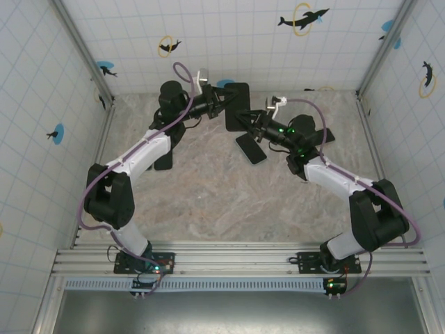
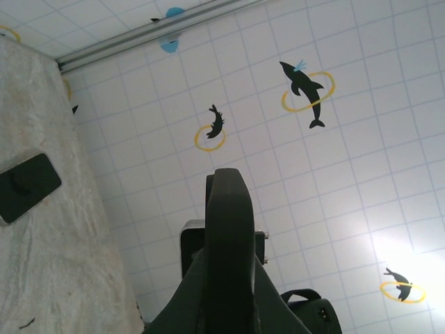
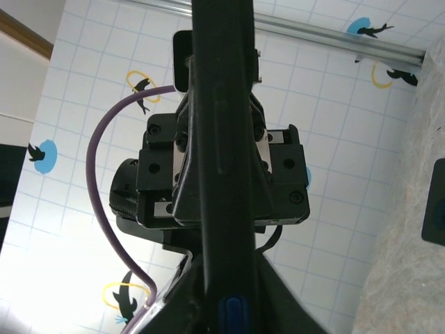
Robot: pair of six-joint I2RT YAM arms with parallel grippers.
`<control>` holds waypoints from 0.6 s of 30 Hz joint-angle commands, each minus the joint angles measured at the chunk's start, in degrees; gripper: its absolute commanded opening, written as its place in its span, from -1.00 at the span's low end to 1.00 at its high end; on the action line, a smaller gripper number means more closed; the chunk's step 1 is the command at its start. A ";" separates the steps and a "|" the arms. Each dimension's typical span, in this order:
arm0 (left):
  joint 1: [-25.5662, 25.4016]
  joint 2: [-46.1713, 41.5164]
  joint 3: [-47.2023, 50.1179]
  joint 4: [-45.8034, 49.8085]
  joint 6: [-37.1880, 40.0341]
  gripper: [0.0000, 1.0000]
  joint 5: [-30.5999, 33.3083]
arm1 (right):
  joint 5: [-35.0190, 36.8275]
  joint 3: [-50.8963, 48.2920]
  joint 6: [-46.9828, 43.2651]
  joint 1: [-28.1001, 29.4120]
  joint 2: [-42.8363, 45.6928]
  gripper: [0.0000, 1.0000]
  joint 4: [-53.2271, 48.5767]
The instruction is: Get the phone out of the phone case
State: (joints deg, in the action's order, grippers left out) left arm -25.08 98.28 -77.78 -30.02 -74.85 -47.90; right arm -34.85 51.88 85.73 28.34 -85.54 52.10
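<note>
Over a flat dark slab, the left gripper clamps the raised phone case, its long axis running far-to-near, while the right gripper's grip is unclear.

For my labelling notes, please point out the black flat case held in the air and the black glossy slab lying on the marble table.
black flat case (image 1: 238, 101): top external view, middle of its broad face.
black glossy slab (image 1: 251, 149): top external view, middle of its upper face.

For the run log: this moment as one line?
left gripper: shut on phone case | right gripper: at case's near edge, grip unclear | case: held above table | dark slab: flat on table
</note>
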 commanded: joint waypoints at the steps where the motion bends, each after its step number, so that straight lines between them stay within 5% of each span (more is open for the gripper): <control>1: 0.21 -1.05 -0.35 -1.70 1.28 -1.00 2.79 | 0.39 -1.42 1.28 -0.57 1.85 -0.24 3.97; 5: 0.14 -2.30 3.15 -4.92 -0.69 -1.00 9.46 | 2.42 -3.02 -3.07 -0.31 3.80 -0.04 0.26; 12: -2.12 -5.03 7.49 -8.29 -1.15 -1.00 23.37 | 15.47 -9.85 -13.41 3.60 9.76 -0.05 -4.51; 18: -4.00 -5.10 9.80 -12.05 -3.02 -1.00 27.61 | 15.38 -11.14 -10.41 4.68 7.54 -0.17 3.28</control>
State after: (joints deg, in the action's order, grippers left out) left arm -28.36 96.09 -68.34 -35.57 -76.64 -24.80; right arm -22.15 41.39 75.70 32.69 -77.65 49.34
